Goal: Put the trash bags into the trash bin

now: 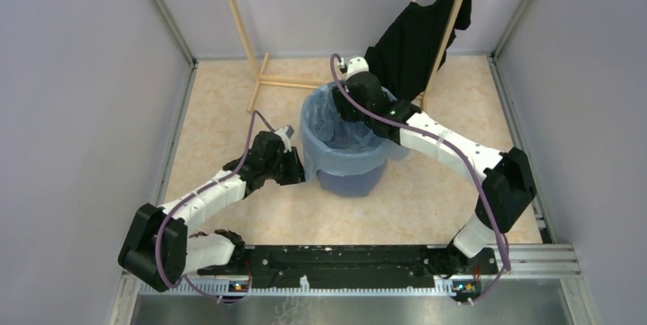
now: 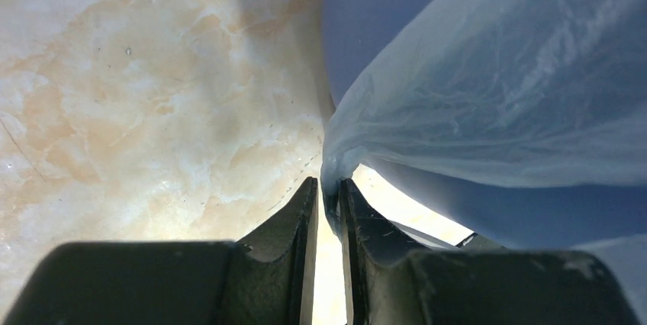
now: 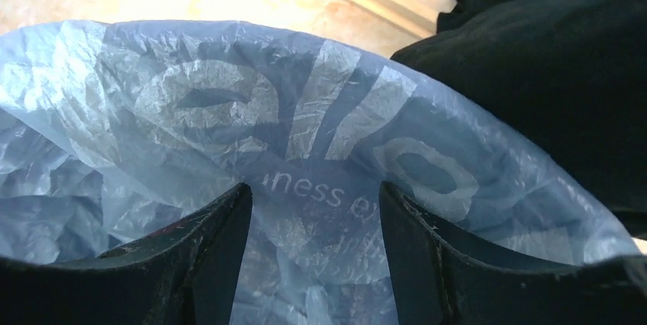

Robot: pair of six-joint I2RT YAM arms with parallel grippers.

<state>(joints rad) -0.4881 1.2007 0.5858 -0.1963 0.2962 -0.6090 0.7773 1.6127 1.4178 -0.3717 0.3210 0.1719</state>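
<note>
The blue trash bin stands mid-floor. The pale-blue trash bag lines its inside and drapes over the rim. My left gripper is at the bin's left side, shut on a pinched fold of the bag and drawing it taut over the bin wall; the left gripper holds the film between its tips. My right gripper is open over the bin's far rim, above the bag's printed inside; nothing lies between the right gripper's fingers.
A wooden rack stands behind the bin with a black garment hanging on it, close to my right arm; it also shows in the right wrist view. Grey walls enclose the marbled floor.
</note>
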